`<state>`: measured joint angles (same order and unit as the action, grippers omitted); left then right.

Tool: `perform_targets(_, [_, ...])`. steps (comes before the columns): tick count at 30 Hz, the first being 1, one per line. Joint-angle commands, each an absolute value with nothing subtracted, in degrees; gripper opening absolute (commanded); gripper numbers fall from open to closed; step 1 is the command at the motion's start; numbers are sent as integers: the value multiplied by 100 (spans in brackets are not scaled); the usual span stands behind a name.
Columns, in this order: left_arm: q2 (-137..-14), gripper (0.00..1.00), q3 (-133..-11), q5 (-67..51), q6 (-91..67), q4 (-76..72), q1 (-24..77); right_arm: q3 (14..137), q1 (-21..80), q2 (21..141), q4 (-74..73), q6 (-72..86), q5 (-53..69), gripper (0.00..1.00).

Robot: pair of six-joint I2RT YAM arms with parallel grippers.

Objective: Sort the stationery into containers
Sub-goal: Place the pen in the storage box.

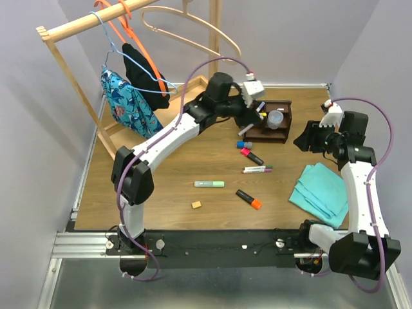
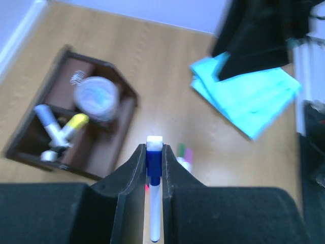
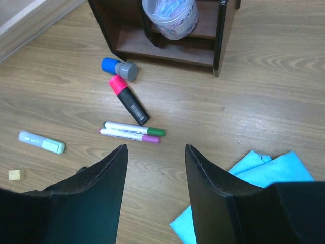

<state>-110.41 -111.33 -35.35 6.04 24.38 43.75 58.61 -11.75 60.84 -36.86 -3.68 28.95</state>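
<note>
Between the closed-in fingers of the left gripper [image 2: 154, 151], a slim white marker with a blue cap [image 2: 154, 170] is clamped lengthwise. The dark brown wooden desk organizer [image 2: 119, 132] lies ahead and to the left of it, not yet beneath. The marker should be carried over a free compartment, clear of the small grey round cup [image 2: 96, 97], and lowered before release. The right gripper [image 3: 155, 152] is held wide and empty.

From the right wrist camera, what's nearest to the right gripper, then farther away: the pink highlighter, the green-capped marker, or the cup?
1. Green-capped marker, just ahead of the right gripper.
2. Pink highlighter, beyond it, slightly left.
3. Cup, farthest, in the organizer at top.
</note>
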Motion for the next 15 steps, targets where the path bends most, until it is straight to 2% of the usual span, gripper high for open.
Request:
perform_targets(1, [-10977,0,-9747,-3973,325,-1958,3955,6161,-1213,6362,-3524,-483,2699,57])
perform_targets(6, [-12047,0,-10737,-3421,-200,-3127,3692,6354,-1213,6644,-3612,-632,2540,57])
perform_targets(12, [-12980,0,-11934,-3085,-264,-3032,3718,6346,-1213,6750,-3621,-668,2400,57])
perform_targets(15, [-13270,0,-12050,-3006,-316,-3111,3709,6311,-1230,6750,-3674,-668,2338,57])
